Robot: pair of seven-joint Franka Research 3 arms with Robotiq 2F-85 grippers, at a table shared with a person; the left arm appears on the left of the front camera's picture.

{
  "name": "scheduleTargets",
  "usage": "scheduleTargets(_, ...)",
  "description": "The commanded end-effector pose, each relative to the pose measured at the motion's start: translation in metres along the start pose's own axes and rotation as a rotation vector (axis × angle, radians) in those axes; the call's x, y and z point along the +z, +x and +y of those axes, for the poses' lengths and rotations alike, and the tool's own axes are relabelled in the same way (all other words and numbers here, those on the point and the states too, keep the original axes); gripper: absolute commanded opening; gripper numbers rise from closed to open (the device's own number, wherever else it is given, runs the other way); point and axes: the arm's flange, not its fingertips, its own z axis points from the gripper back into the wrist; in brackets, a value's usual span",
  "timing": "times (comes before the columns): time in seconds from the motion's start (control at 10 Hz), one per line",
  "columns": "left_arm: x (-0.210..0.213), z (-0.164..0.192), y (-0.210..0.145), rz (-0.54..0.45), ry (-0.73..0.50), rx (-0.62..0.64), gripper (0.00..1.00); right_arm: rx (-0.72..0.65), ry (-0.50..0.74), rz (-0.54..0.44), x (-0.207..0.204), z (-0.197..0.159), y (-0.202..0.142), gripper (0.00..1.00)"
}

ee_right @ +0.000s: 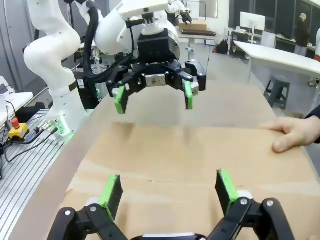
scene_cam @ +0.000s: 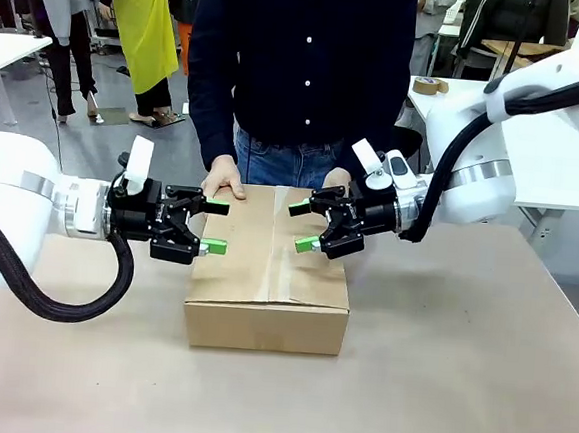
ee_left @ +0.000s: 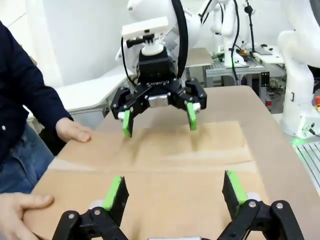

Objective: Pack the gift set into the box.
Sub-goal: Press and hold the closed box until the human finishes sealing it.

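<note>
Both left fingers (scene_cam: 213, 247) and right fingers (scene_cam: 307, 244) hang wide apart and empty just over the shut box (scene_cam: 265, 275), which a person's hand (scene_cam: 222, 179) holds, maybe to stop it sliding.

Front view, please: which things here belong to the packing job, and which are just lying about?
Job: cardboard box, flaps shut; left gripper and right gripper, both open over it; person's hand on its far edge.
Lying about: tape roll, far behind.

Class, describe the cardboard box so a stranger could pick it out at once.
At the middle of the tan table, the left tool and right tool face each other, open. Beneath them sits the box: brown cardboard, flaps shut, a person's hand on its far edge.
</note>
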Motion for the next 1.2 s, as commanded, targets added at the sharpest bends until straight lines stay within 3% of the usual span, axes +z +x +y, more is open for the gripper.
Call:
scheduleTargets(0.0,-0.01,0.01,-0.018,0.051,0.024,-0.008,1.0,0.001,0.017,0.021,0.003,0.003,-0.01,1.0)
scheduleTargets(0.3,-0.016,0.017,-0.038,0.096,0.026,0.004,1.0,-0.021,-0.035,0.033,0.021,0.01,-0.035,1.0)
scheduleTargets(0.5,-0.019,0.021,-0.05,0.189,0.064,0.034,1.0,-0.03,-0.086,0.093,0.025,0.009,-0.048,1.0)
scheduleTargets(0.6,-0.014,0.018,-0.035,0.093,0.02,0.04,1.0,-0.065,-0.034,0.033,0.024,0.008,-0.035,1.0)
scheduleTargets(1.1,-0.014,0.018,-0.035,0.093,0.02,0.04,1.0,-0.065,-0.034,0.033,0.024,0.008,-0.035,1.0)
